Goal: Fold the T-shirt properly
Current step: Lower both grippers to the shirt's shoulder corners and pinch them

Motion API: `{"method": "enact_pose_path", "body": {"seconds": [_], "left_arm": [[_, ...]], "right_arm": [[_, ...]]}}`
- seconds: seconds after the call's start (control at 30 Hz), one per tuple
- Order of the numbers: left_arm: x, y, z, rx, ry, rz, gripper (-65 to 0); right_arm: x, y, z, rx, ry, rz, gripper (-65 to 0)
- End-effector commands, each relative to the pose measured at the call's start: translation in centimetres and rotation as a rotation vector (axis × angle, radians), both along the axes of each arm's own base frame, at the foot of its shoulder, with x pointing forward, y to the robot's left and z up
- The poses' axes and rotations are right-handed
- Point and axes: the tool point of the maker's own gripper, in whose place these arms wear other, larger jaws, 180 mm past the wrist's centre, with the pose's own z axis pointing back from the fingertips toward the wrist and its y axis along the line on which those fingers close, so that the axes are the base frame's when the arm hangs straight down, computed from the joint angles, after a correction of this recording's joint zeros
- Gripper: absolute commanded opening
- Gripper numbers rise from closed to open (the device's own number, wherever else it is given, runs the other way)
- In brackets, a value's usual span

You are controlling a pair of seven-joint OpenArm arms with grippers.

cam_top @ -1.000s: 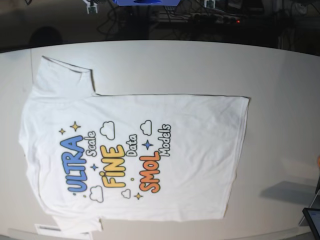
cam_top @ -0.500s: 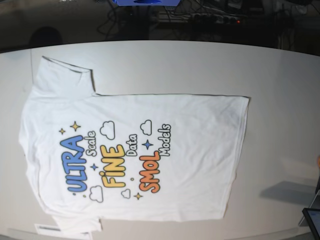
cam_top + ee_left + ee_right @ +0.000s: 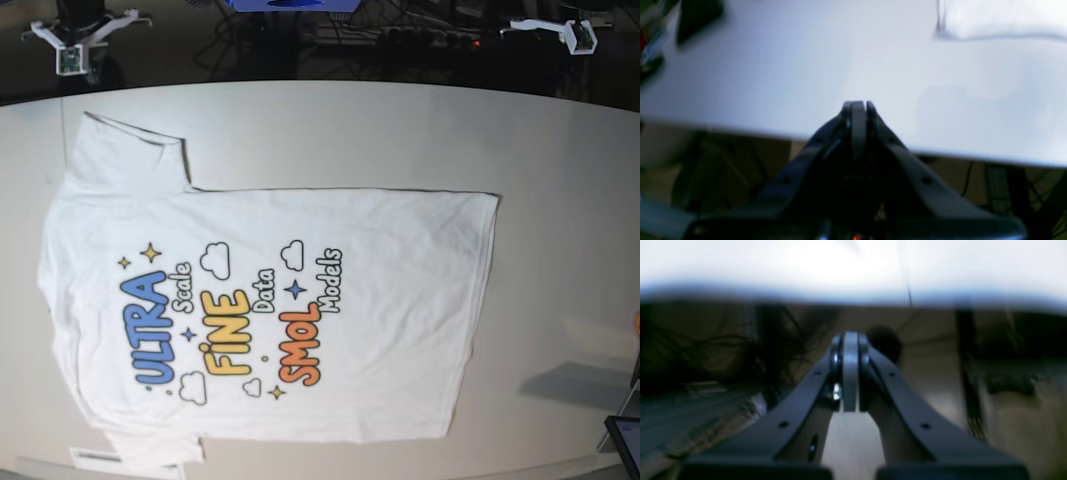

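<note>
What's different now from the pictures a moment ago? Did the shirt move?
No. The two arms have come into sight along the top edge of the base view: the right gripper and the left gripper, both shut and empty. The T-shirt stayed flat, print up, on the table.

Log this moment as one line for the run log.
stage: before first fold | T-shirt: flat on table, print up, untouched | left gripper: shut, empty | right gripper: shut, empty

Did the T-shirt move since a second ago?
No. The T-shirt lies flat in the same spot on the table, its hem and sleeve at the same places against the table's far edge.
</note>
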Motion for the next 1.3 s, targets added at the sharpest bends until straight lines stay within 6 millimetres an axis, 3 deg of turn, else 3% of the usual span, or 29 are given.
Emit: {"method": "enact_pose_path", "body": {"seconds": [0.0, 0.07, 0.23, 0.3, 0.47, 0.57, 0.7, 0.77, 1.0, 1.27], "left_arm": [[1.1, 0.2, 1.8, 0.029, -0.028, -0.036, -65.0], [3.3, 0.1, 2.7, 0.038, -0.025, -0.074, -65.0], [7.7, 0.3, 3.3, 0.048, 0.019, -0.095, -65.0], [8.9, 0.1, 3.7, 0.041, 0.008, -0.104, -65.0], [9.9, -2.9, 3.3, -0.049, 0.013, -0.245, -65.0], [9.9, -3.5, 3.1, -0.073, 0.016, -0.273, -65.0], [9.9, -3.5, 3.0, -0.077, 0.016, -0.27, -65.0], [9.9, -3.5, 3.0, -0.079, 0.016, -0.267, -65.0], [10.2, -3.7, 2.7, -0.103, -0.01, -0.238, -65.0], [10.9, -3.6, 3.0, -0.097, -0.029, -0.238, -65.0]], "right_arm": [[0.9, -0.5, 1.1, 0.002, -0.043, -0.018, -65.0], [3.0, -0.9, 1.6, 0.032, -0.079, -0.021, -65.0], [5.3, -0.7, 2.3, 0.137, -0.1, 0.027, -63.5], [5.8, -0.8, 2.9, 0.167, -0.118, 0.041, -57.6], [5.6, -3.4, 3.5, 0.194, -0.108, -0.043, -32.2], [5.2, -5.5, 4.4, 0.214, -0.131, -0.119, -24.1], [4.5, -8.3, 4.7, 0.213, -0.069, -0.188, -23.2], [4.5, -8.8, 3.9, 0.241, -0.013, -0.198, -23.1], [6.0, -8.3, 2.6, 0.328, 0.061, -0.176, -23.1], [4.5, -7.4, -2.0, 0.477, 0.16, -0.231, -23.1]]}}
